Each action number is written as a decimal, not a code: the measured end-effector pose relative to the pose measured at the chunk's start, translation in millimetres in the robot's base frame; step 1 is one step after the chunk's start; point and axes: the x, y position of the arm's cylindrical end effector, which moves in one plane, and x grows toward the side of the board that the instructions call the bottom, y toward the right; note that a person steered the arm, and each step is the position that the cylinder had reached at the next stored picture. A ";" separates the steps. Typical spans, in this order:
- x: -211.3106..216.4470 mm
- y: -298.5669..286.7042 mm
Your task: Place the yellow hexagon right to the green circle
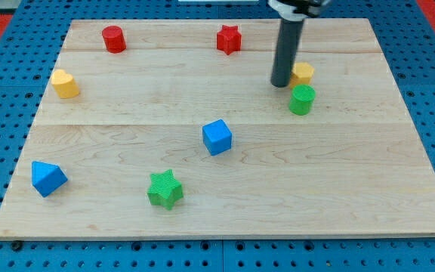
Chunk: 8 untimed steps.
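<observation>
Eight small blocks sit on the wooden counter (225,181). My tip (280,83) stands at the far right, touching or just left of the yellow hexagon (303,72), which the rod partly hides. The tool is a plain rod with nothing to open or close, and it holds nothing. Just near of the hexagon, slightly to its right, stands the green circle (302,99), close to it or touching. Along the far edge are a red cylinder (113,38) and a red star (229,39). A yellow heart (65,83) lies far left, a blue cube (217,137) near the middle, a green star (165,189) near the front, and a blue triangle (47,177) at the near left.
</observation>
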 end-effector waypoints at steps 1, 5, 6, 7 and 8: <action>-13.0 12.6; -8.4 81.6; -1.3 108.0; 15.3 113.1; 32.7 122.8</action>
